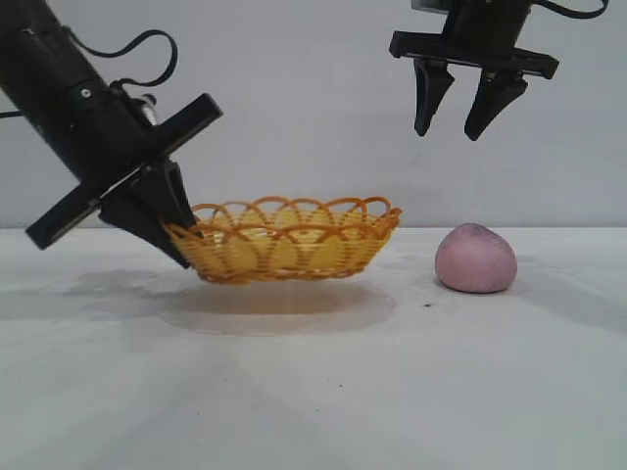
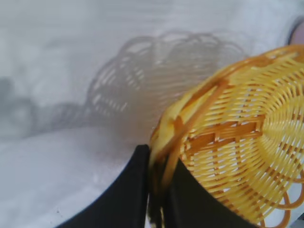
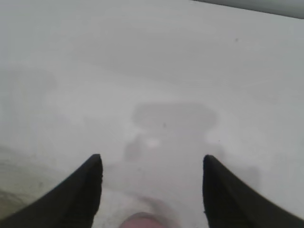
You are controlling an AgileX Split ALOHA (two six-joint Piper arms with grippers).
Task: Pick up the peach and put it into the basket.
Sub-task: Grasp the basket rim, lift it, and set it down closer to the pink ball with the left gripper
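Note:
The yellow-orange wicker basket point(image 1: 286, 240) hangs a little above the table at centre-left, its shadow beneath it. My left gripper point(image 1: 174, 231) is shut on the basket's left rim and holds it up; the left wrist view shows the fingers point(image 2: 128, 194) pinching the rim of the basket point(image 2: 237, 142). The dusty-pink peach point(image 1: 475, 259) lies on the table to the right of the basket. My right gripper point(image 1: 449, 129) is open and empty, high above the peach. In the right wrist view only the peach's top point(image 3: 142, 222) shows between the open fingers point(image 3: 80, 190).
The white table point(image 1: 313, 392) runs across the view with a plain grey wall behind. A sliver of the peach point(image 2: 298, 33) shows at the edge of the left wrist view.

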